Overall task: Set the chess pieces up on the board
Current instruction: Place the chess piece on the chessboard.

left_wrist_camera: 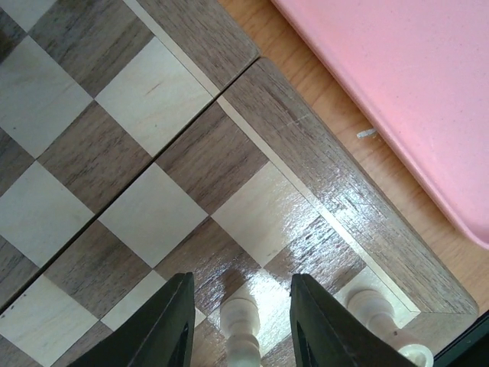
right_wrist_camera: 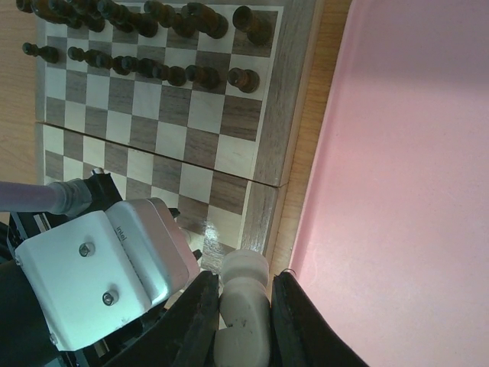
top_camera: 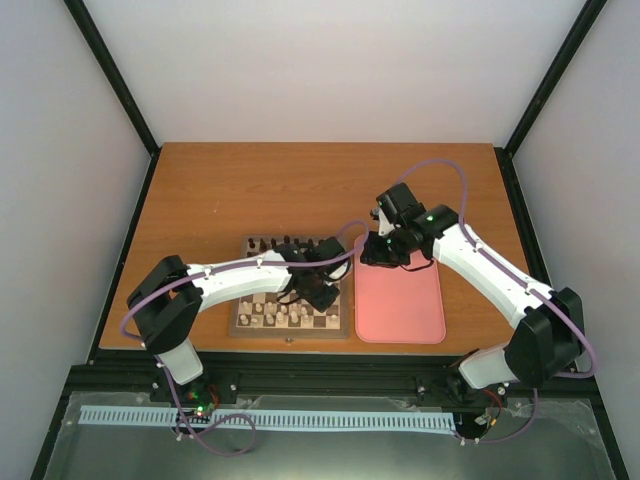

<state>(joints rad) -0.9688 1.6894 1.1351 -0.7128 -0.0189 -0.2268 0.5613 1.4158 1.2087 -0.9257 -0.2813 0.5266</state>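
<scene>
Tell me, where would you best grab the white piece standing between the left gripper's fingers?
At its slim waist, from straight above. The piece stands upright on the board, and a second white piece stands close by, so a narrow pinch from above should miss it.

The board [right_wrist_camera: 199, 145] carries a check pattern of dark brown and cream squares inside a brown wood-grain border. The chess pieces [left_wrist_camera: 241, 332] are cream-white; the other chessmen [right_wrist_camera: 246, 21] are dark brown. The tray [right_wrist_camera: 397, 191] is plain pink. The table [top_camera: 300, 190] is orange-brown.
</scene>
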